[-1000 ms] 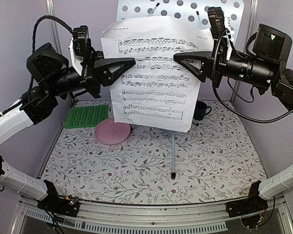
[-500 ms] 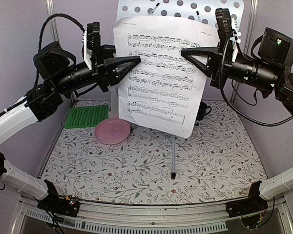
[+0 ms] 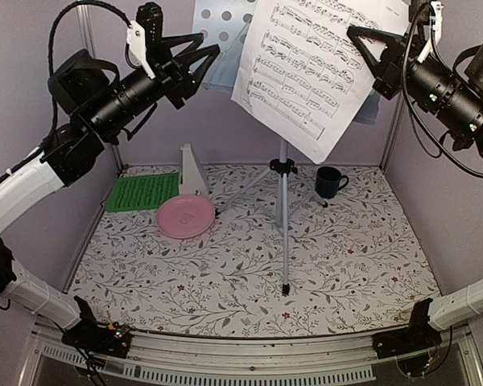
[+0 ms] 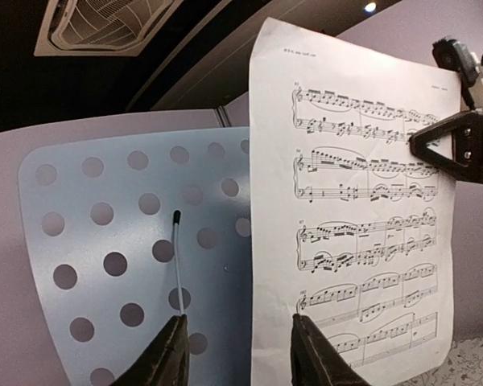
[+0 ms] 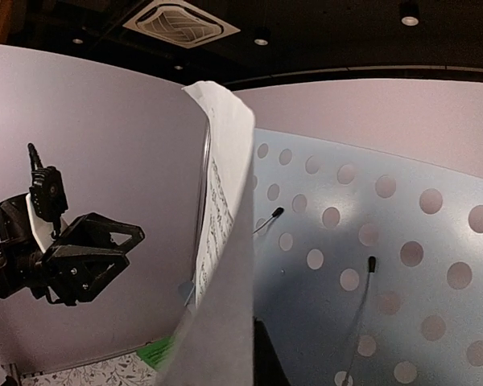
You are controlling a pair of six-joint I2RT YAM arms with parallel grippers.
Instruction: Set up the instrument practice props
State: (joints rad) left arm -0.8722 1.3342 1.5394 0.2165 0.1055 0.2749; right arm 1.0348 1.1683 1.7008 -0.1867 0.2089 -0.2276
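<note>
The white music sheet (image 3: 318, 68) hangs tilted, high at the far side, in front of the perforated music stand (image 3: 221, 24), with its right edge pinched in the clenched right gripper (image 3: 356, 36). To its left the left gripper (image 3: 209, 44) is released, fingers spread on nothing, apart from the sheet. On the table (image 3: 346, 265) the green music sheet (image 3: 142, 192) lies flat at far left. The white metronome (image 3: 191, 169) stands just behind the pink plate (image 3: 185, 217), and the dark blue mug (image 3: 330, 182) sits right of the stand's tripod.

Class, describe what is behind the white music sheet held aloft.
The pale blue-grey perforated music stand desk is behind the white paper music sheet; its left side shows, the rest is mostly covered.
</note>
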